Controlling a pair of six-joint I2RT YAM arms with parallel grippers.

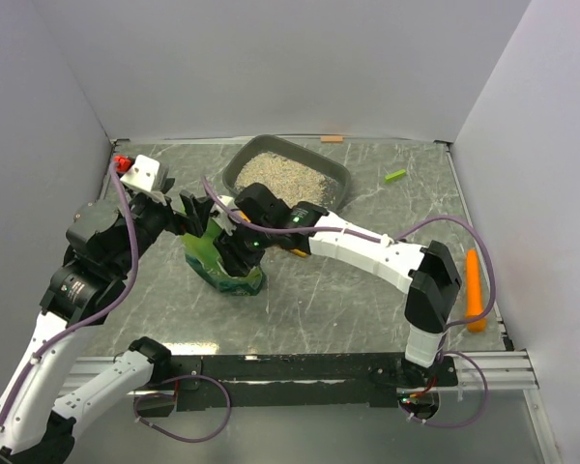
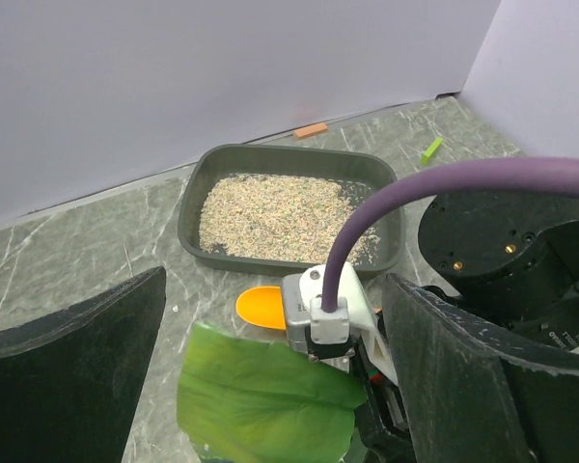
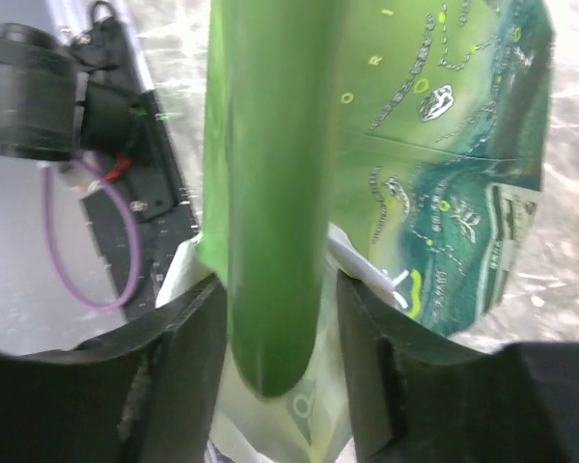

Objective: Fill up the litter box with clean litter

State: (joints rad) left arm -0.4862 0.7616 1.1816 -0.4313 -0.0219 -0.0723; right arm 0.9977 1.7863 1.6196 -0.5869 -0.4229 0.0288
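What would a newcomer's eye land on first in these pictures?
Probably the glossy green bag standing mid-table, with the right gripper straddling its top fold and the open left gripper close on its left. Next comes the dark-grey litter box at the far wall, its floor covered with beige litter. A bright orange carrot-shaped object lies by the right edge.

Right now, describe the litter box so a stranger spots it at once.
On the table, look along the back wall. The litter box sits there: a wide, shallow dark-grey tray of beige litter, unlike the glossy green bag.
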